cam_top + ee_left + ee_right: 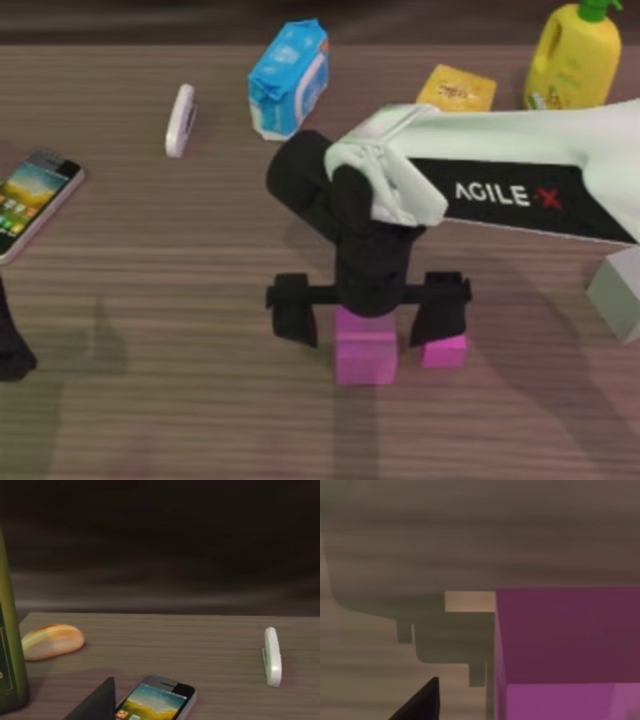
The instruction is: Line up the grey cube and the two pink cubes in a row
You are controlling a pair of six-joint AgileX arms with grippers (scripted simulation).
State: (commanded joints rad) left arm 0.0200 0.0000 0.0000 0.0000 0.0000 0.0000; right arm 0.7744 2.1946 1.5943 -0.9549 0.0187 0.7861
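Both pink cubes point(366, 357) sit partly hidden under the right pincer point(368, 325).

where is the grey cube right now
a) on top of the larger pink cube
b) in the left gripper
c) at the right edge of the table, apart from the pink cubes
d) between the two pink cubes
c: in the top view the grey cube sits at the table's right edge, well clear of the larger pink cube and the smaller pink cube, which lie under the open right gripper.
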